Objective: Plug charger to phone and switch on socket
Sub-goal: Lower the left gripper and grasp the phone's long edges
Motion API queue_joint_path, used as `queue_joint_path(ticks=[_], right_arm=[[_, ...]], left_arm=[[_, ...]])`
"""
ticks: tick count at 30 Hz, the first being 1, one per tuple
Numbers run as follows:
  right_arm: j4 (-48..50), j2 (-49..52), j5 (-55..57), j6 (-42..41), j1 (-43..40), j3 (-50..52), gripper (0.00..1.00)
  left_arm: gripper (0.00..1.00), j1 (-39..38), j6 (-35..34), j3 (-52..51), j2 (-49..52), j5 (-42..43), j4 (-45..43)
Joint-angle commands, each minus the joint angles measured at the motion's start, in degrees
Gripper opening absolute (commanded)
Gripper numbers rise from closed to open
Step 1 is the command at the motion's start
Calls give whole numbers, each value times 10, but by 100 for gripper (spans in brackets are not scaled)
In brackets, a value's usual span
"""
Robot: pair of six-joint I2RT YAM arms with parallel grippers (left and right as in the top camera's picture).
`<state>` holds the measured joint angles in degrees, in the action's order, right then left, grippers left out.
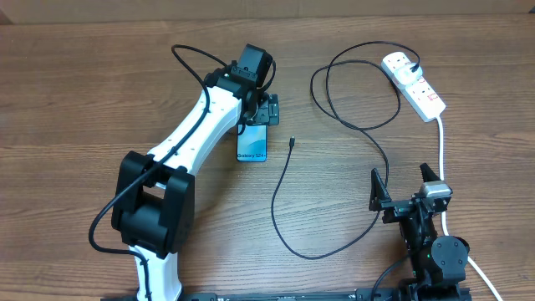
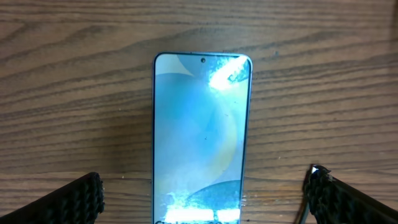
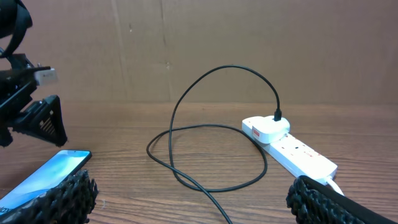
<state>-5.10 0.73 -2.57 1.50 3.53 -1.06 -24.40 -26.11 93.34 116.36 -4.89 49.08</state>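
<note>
Shows phone [image 1: 252, 145] flat mid-desk, screen lit, under left gripper [image 1: 266, 111], fingers spread wide either side, touching nothing. Puts charger [image 1: 275, 201] connector [image 1: 291, 143] loose just right of phone, plug [image 1: 399, 63] seated in socket [image 1: 425, 94] nr far-right corner. Has right gripper [image 1: 404, 186] by near edge, R side, likewise wide open, empty.

My left arm [image 1: 188, 134] is a smooth white tube set between bulky black joint housings, with a thin black cable [image 1: 174, 50] looping along it. My right arm [image 1: 426, 238] is nearly all black, topped by a small silver-grey block [image 1: 435, 191]. My jaws are black, their pads [image 2: 74, 199] finely ribbed.
</note>
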Motion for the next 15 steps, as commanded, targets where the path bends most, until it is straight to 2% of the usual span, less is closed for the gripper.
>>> queue_joint_path(ticks=[1,8,15], right_arm=[[3,-5,4,-2,4,6,100],[3,-5,4,-2,4,6,100],[3,-5,4,-2,4,6,100]], left_arm=[[100,1,23,-3,21,11,-3],[100,0,23,-3,71,16,-5],[100,2,23,-1,77,22,-3]])
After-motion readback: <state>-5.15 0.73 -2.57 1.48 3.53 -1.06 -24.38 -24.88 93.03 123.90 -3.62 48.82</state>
